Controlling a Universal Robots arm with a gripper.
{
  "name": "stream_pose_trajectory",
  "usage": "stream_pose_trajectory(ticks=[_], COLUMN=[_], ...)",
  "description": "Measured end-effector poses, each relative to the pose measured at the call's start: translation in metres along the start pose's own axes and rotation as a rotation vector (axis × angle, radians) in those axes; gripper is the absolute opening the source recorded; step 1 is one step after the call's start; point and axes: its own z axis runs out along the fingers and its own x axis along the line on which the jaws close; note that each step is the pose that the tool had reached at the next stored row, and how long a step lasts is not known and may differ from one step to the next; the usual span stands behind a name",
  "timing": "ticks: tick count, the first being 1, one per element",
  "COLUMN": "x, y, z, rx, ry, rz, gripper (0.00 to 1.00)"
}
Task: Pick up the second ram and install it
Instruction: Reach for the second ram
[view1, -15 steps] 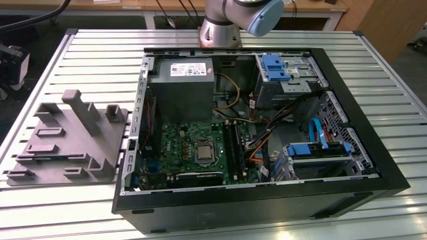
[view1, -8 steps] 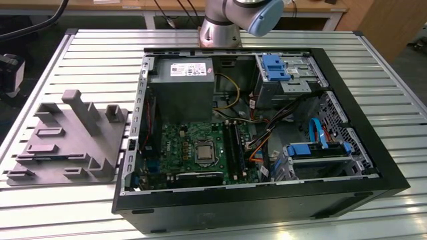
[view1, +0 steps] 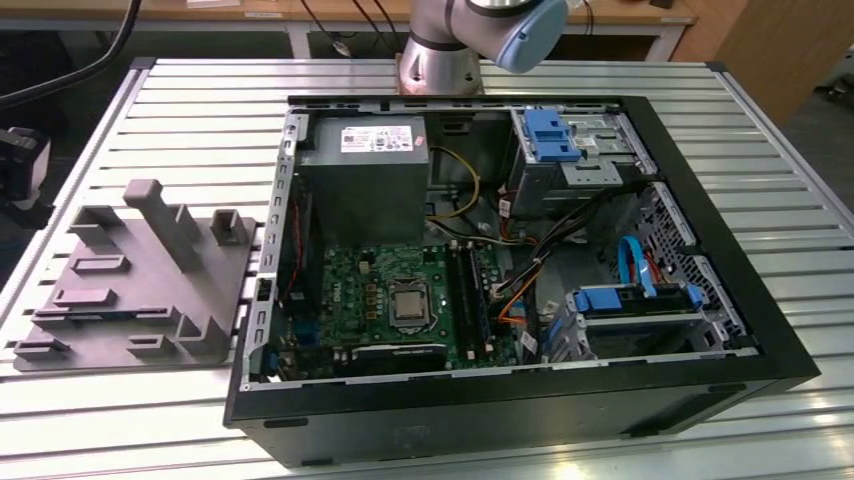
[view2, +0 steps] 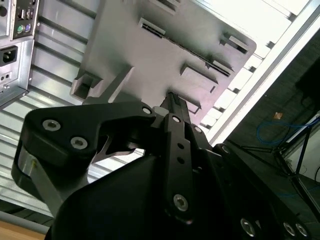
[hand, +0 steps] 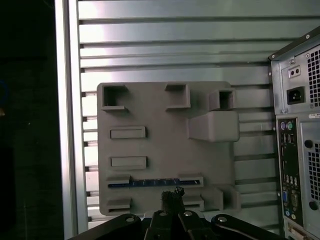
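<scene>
The pincer, tips closed and empty, hovers above the second ram, slotted edgewise in the grey fixture for grasping.

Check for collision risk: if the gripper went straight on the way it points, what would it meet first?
Likely the second ram, lying in a slot of the gray holder tray; the gripper points down beside it. Depth is unclear, so it might be the tray itself.
</scene>
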Motion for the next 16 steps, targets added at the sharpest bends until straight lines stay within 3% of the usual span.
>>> stream_pose_trajectory(ticks=[6,16], x=[0.0008,0.0007], y=[-0.0019,-0.0141], z=[0.0092,0.014], rx=[0.001,0.0025], ry=[0.0128,0.0151], rz=[0.001,0.001], gripper=[0.1,0.1])
